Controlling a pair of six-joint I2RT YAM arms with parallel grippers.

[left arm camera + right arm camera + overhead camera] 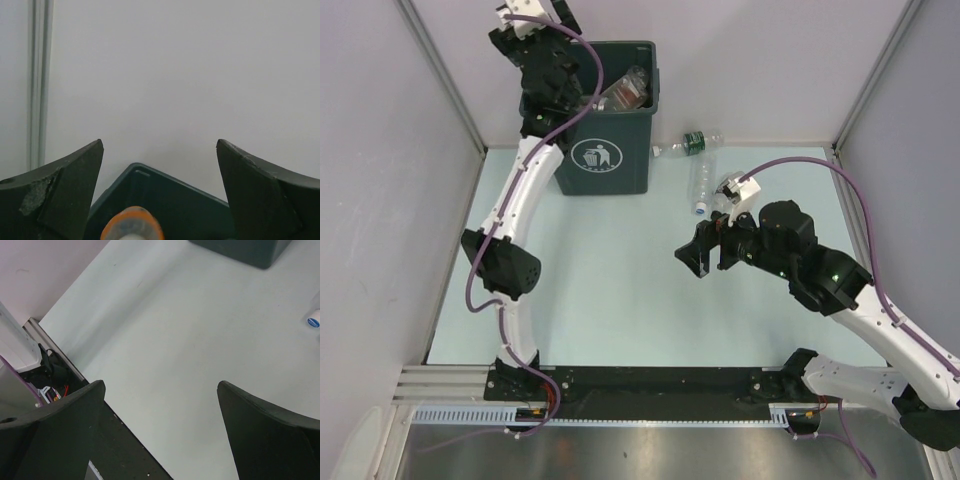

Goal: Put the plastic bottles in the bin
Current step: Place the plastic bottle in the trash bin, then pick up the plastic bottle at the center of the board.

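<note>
Pale table: bin, two bottles

A pale blue-green table top sits between plain whitish walls — a slim metal post stands at each far corner. Along the near edge run a black strip, a white slotted cable duct and a brushed metal sheet, with a ribbed silver rail at the near left.

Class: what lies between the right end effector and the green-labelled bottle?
A clear blue-capped bottle lies between the right end effector and the green-labelled bottle, seen in the top view.
</note>
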